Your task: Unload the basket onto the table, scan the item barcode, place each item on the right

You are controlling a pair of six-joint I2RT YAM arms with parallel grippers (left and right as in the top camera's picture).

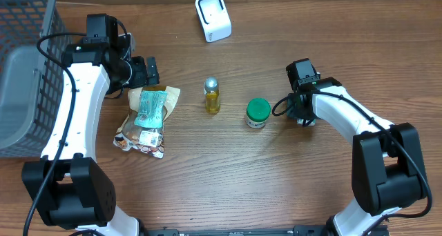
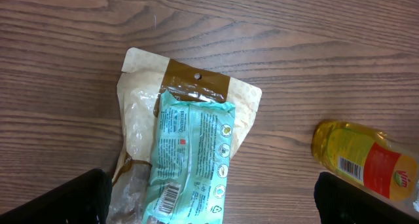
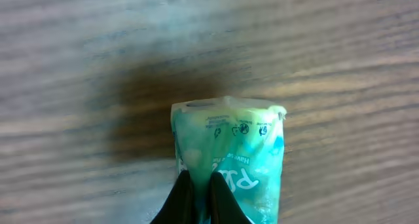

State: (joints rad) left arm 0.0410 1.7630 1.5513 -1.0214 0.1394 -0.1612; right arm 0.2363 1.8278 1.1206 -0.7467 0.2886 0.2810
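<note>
right claw (image 3: 203, 188), fingers pinched together on the edge of a teal sachet (image 3: 229, 149), just over the bench (image 3: 65, 54) near a green-lidded jar (image 1: 257, 112). left claw (image 1: 152, 72) gapes wide above other pouches (image 1: 145, 119). likely best: turn the sachet's barcode flat toward the white scanner (image 1: 213, 16), grip steady.

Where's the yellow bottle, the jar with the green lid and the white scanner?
Bottle (image 1: 212, 99): overhead view, on its yellow body.
Jar (image 1: 257, 110): overhead view, on the middle of its green lid.
Scanner (image 1: 213, 16): overhead view, on its white top face.
</note>
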